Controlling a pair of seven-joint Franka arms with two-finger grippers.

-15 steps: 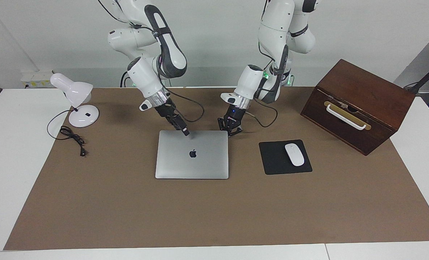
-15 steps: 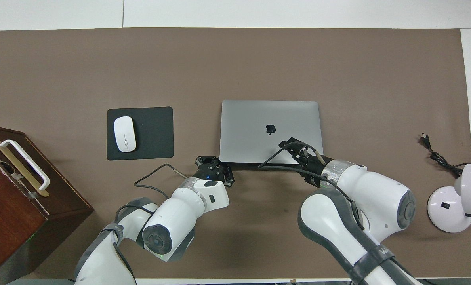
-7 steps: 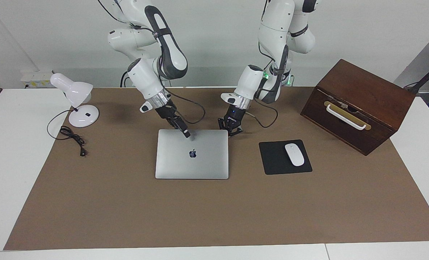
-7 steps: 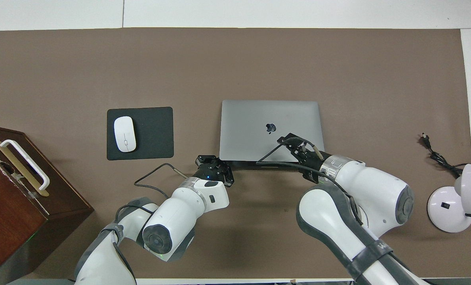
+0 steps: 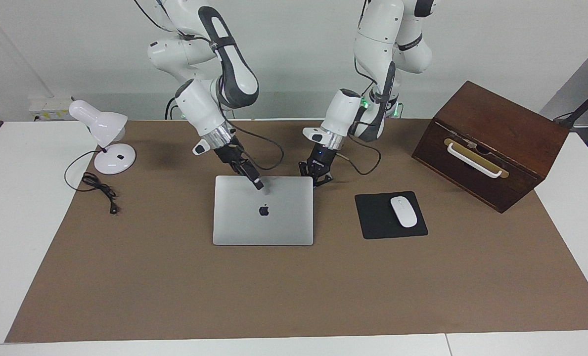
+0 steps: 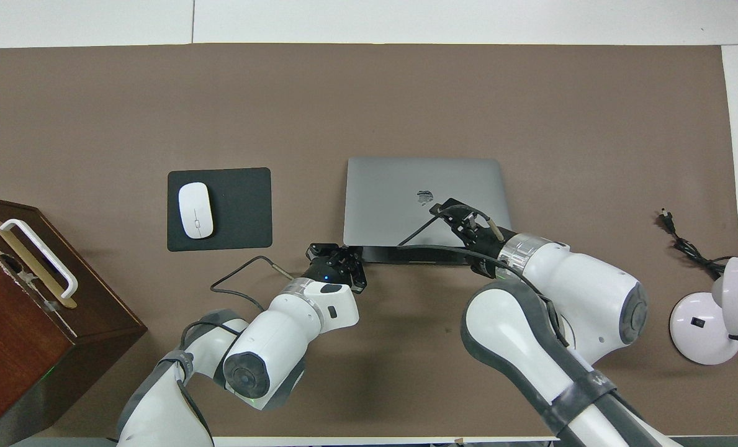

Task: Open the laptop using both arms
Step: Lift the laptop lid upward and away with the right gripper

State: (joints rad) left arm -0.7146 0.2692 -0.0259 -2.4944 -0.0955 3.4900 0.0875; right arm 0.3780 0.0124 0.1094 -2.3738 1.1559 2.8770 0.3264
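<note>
On the brown mat, mid-table: field lines as follows.

Laptop: thin silver-grey metal rectangular laptop (image 5: 263, 210) with a dark apple logo on its lid lies in the middle of the brown table mat (image 5: 294, 291), its opening edge toward the robots.
Lid edge: in the overhead view the edge nearest the robots stands slightly raised, a dark gap showing beneath it; the edge farthest from the robots sits flat on the mat.
Left gripper: black left gripper (image 5: 316, 179) is low at the laptop's corner nearest the robots, toward the left arm's end; fingertips pressed together. Contact with the deck edge cannot be told.
Right gripper: black right gripper (image 5: 256, 182) is angled down at the lid's raised edge, near the middle of that edge. Whether its fingers are spread or pinching the lid cannot be told.
Mouse pad: black rectangular mouse pad (image 5: 390, 214) with a white oval mouse (image 5: 403, 211) on it lies beside the laptop, toward the left arm's end, a strip of bare mat between them.
Box: dark brown wooden box (image 5: 491, 143) with a white handle stands at the left arm's end, well apart from the laptop.
Lamp: white desk lamp (image 5: 107, 138) and its black cord (image 5: 98, 188) sit at the right arm's end, well apart.
Open room: broad bare mat runs from the laptop's flat edge away from the robots to the mat's edge.
</note>
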